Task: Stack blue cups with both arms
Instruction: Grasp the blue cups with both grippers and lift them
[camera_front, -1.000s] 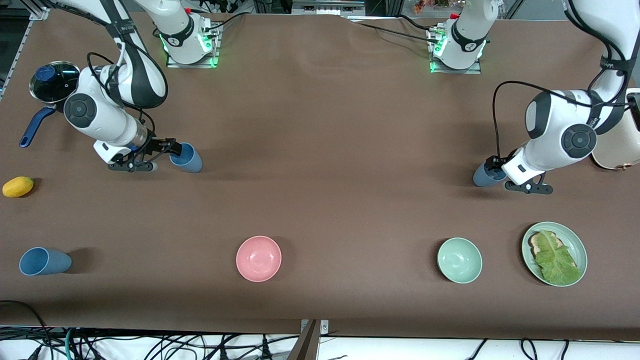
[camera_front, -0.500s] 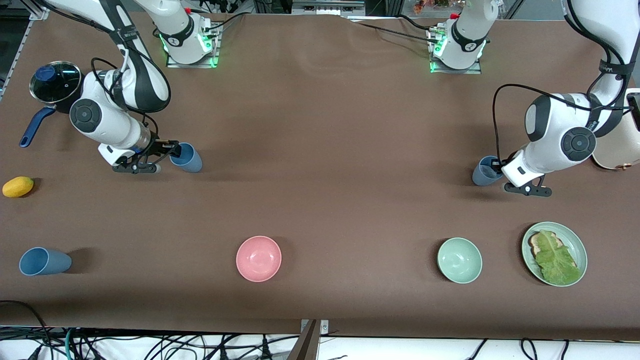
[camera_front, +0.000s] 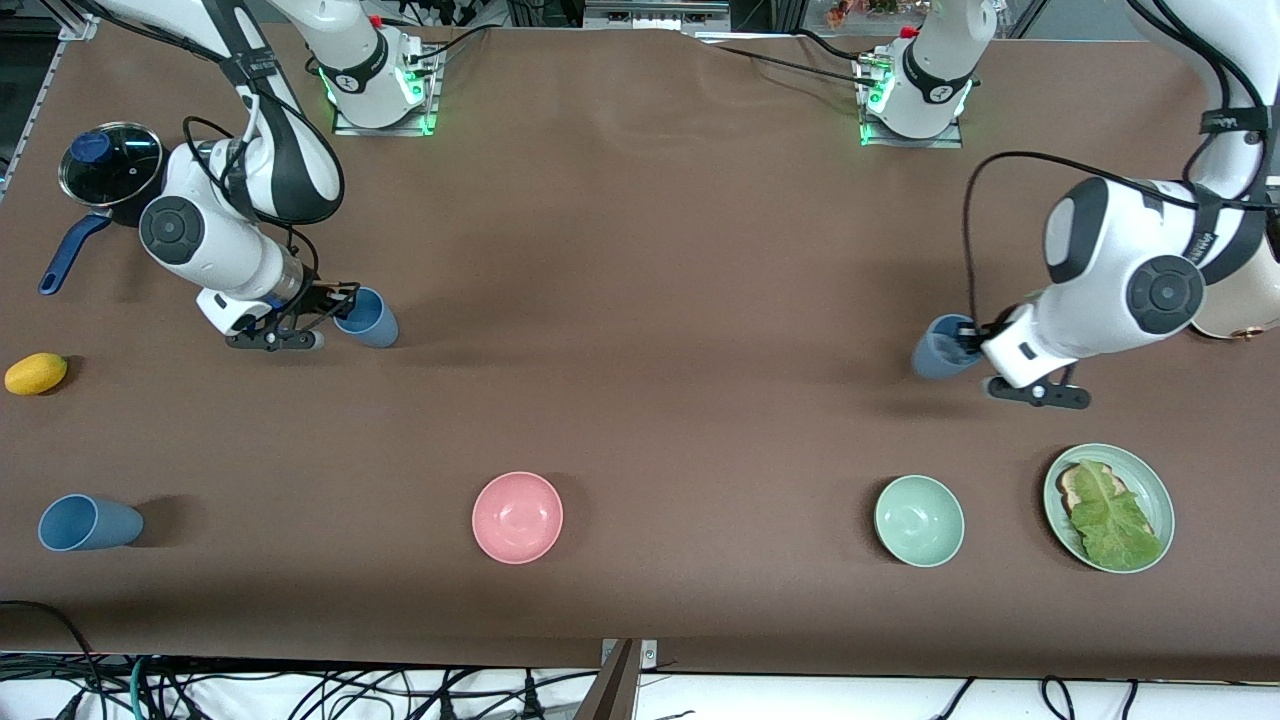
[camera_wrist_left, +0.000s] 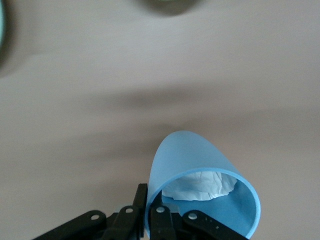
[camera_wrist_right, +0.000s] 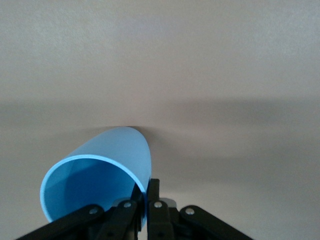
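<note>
- Left tool (camera_front: 968, 343) is pinching the rim of the grey-blue cup (camera_front: 936, 349) (whitish inside), above the counter (camera_front: 640, 300).
- Right tool (camera_front: 335, 298) is clamping the mid-blue cup (camera_front: 368, 318) by its rim.

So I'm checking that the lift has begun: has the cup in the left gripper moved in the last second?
Yes. The grey-blue cup, pinched at its rim by the left gripper, has shifted toward the right arm's end, away from the fixed green plate.

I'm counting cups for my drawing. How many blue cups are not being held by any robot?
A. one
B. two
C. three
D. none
A: each tool pinches one cup's rim, and only the loose blue cup lies alone near the front camera at the right arm's end.
</note>
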